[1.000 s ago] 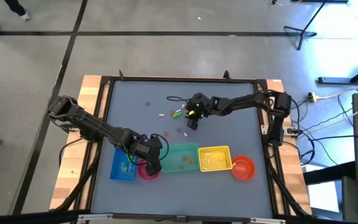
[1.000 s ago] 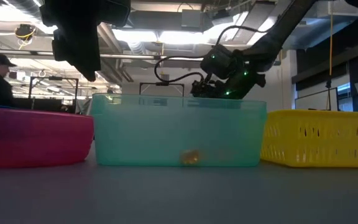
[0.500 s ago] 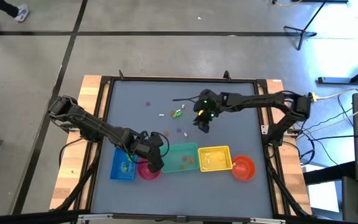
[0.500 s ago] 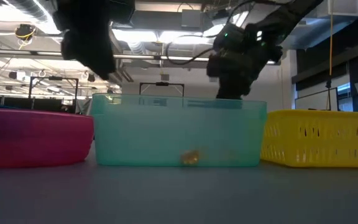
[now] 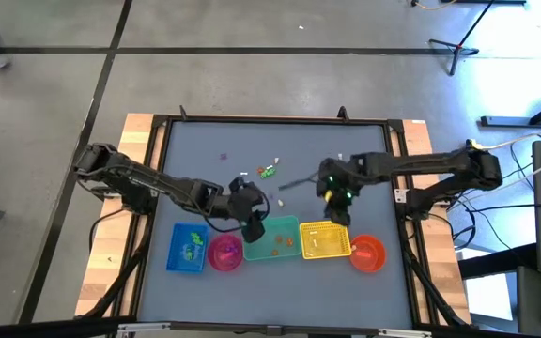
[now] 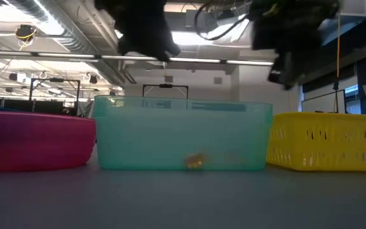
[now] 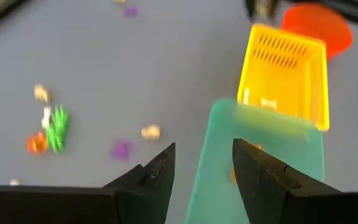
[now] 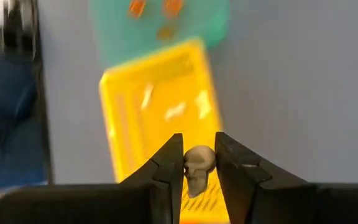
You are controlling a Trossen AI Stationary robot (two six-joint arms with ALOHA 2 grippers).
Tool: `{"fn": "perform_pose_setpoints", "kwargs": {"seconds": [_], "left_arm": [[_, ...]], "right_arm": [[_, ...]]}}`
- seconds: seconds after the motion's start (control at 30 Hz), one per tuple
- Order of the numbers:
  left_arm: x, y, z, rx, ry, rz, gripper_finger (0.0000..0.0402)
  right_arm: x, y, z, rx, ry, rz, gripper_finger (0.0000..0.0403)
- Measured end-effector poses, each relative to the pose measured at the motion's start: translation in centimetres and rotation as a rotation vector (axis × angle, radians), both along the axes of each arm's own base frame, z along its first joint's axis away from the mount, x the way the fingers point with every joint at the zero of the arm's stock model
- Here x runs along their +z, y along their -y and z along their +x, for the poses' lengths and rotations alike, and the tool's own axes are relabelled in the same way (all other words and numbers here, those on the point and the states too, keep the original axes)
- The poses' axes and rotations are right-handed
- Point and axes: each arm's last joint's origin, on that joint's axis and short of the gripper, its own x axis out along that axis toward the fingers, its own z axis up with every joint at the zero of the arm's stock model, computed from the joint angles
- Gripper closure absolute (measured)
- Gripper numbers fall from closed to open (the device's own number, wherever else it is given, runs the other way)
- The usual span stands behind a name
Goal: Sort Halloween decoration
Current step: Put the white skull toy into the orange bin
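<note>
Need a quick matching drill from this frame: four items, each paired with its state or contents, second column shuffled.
Items:
1. right hand
2. left hand
3. teal bin
4. yellow basket

States:
A. holds orange trinkets
B. open, empty, over the teal bin's edge
C. holds white trinkets
D. shut on a pale skull

Pairs: 1-D, 2-B, 3-A, 4-C

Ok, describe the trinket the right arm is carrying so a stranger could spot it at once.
Start at the yellow basket in the row of containers along the table's near edge. Just above its far end hangs the right end effector, shut on a skull. It is pale, beige-white, with dark eye sockets, unlike the flat white bits lying in the basket.
</note>
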Motion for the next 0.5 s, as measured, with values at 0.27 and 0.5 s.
{"fn": "perform_pose_setpoints", "kwargs": {"seconds": [0.27, 0.5], "left_arm": [[0.4, -1.4, 0.6, 0.008, 0.04, 0.033, 0.0257], [0.4, -1.0, 0.5, -0.01, 0.04, 0.028, 0.0257]], "right_arm": [[-0.5, -6.0, -3.0, 0.175, -0.264, -0.022, 0.0318], [-0.6, -9.5, -4.8, 0.218, -0.366, -0.075, 0.0318]]}}
